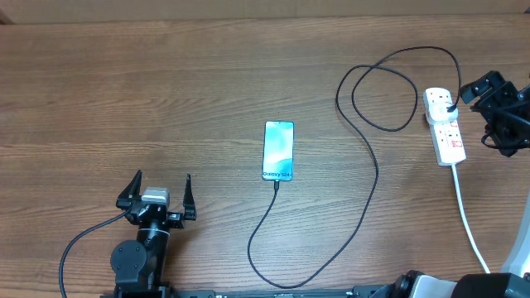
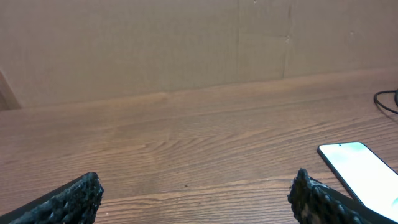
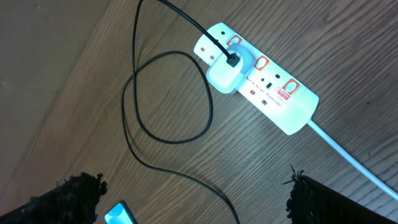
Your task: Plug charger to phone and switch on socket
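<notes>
Step in hand, by my judgement: switching on the socket (image 1: 445, 126). The charger (image 1: 377, 170) runs from its adapter in the socket's middle outlet to the phone (image 1: 279, 151) at table (image 1: 166, 83) centre, its tip apparently seated at the phone's near edge. Right fingers (image 1: 483, 86) are spread, empty, just beside the socket. Left fingers (image 1: 131, 189) are spread, empty, well apart. Next: press that outlet's switch. 0 containers in view.

Blue-teal phone (image 1: 278, 151), black charger (image 1: 378, 172), white socket (image 1: 447, 132) with red switches — brown wood-grain table (image 1: 166, 99).
</notes>
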